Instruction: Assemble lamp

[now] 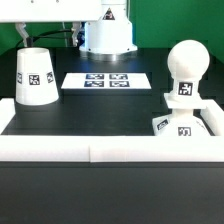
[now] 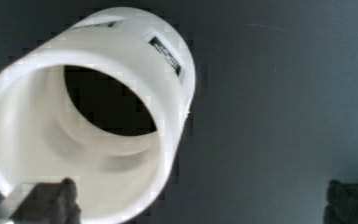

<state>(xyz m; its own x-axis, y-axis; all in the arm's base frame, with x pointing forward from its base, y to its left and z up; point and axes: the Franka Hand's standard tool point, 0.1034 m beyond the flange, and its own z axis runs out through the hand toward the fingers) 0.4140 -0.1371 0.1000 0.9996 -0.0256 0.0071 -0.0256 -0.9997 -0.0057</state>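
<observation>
The white cone shade (image 1: 35, 75) stands upright on the black table at the exterior view's left, with a marker on its side. The wrist view looks into its open end (image 2: 87, 120). The round-headed bulb (image 1: 186, 65) stands on the flat square base (image 1: 185, 122) at the exterior view's right. My gripper (image 2: 199, 205) is open and empty. One fingertip (image 2: 48, 200) lies over the shade's rim in the picture; the other shows over bare table, far from the shade. The gripper shows at the top of the exterior view.
The marker board (image 1: 105, 80) lies flat mid-table between the shade and the bulb. A white border rail (image 1: 100, 150) runs along the front and up both sides. The robot's white base (image 1: 105, 30) stands at the back.
</observation>
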